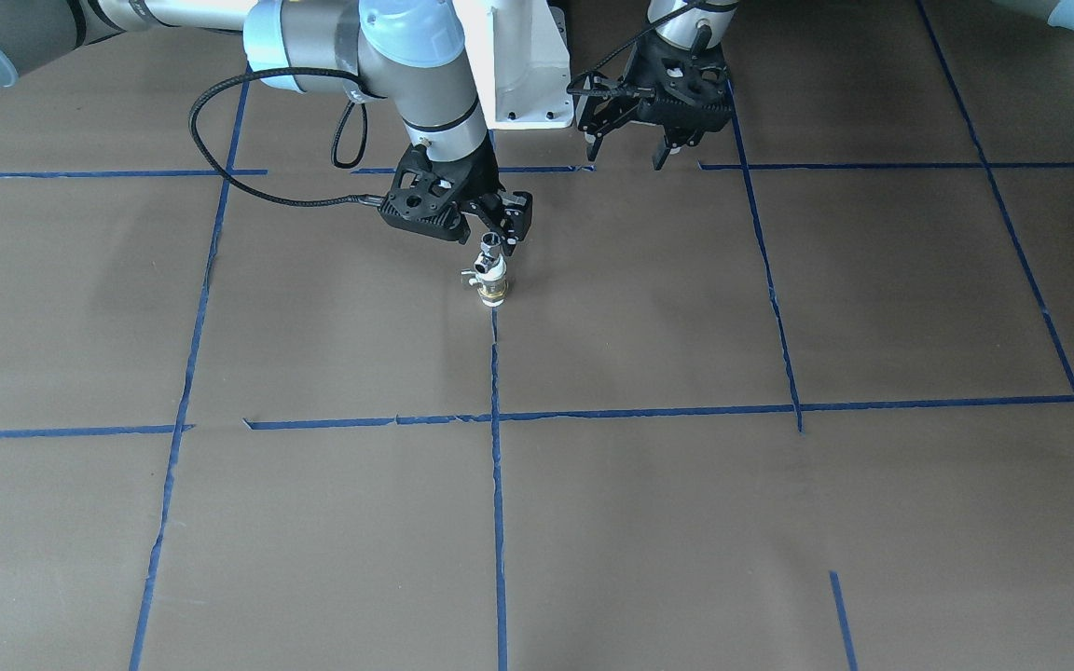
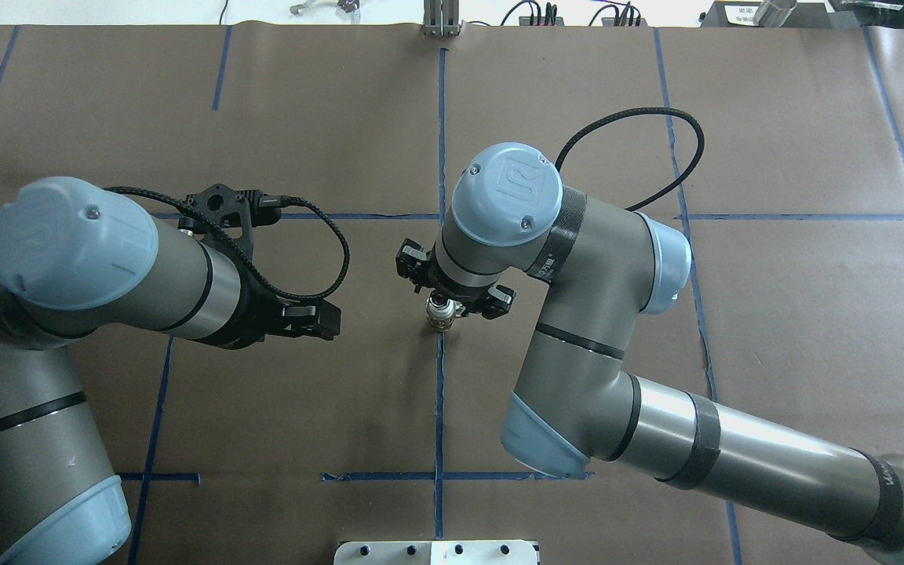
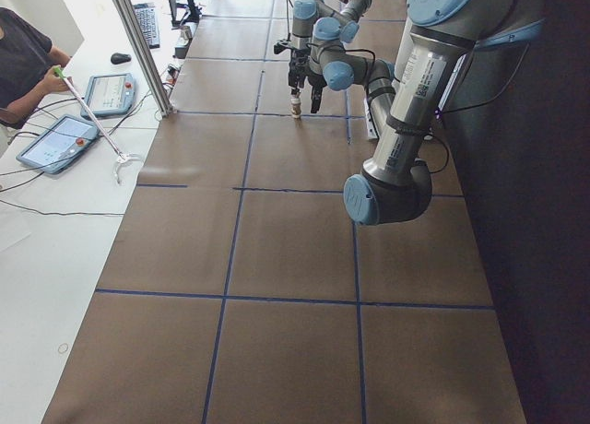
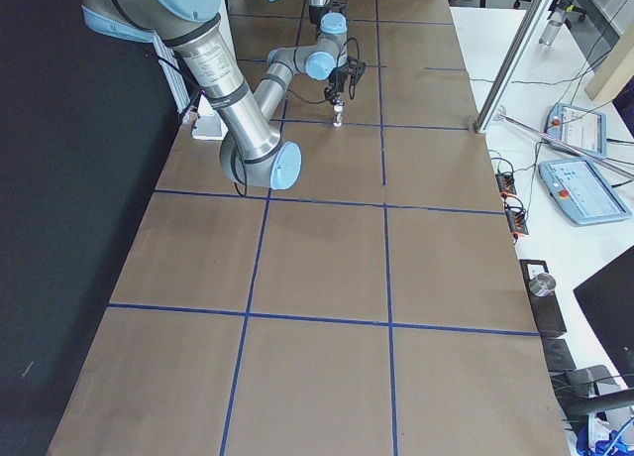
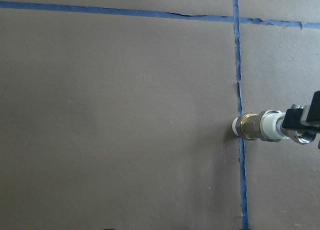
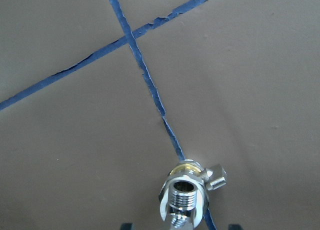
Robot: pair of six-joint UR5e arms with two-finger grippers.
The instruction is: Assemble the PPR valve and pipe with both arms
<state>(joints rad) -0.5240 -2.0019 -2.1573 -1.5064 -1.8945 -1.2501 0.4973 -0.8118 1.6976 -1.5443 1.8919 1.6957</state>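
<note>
The valve and pipe assembly stands upright on the table on a blue tape line: a metal valve with a threaded top and a small side handle, a brass nut, and a short white pipe piece at the bottom. It also shows in the overhead view, the left wrist view and the right wrist view. My right gripper is right above it, its fingers apart on either side of the threaded top. My left gripper is open and empty, off to the side near the robot base.
The brown table is marked with blue tape lines. The white robot base plate stands at the back between the arms. My right arm's cable loops beside its wrist. An operator with tablets is at the far table edge.
</note>
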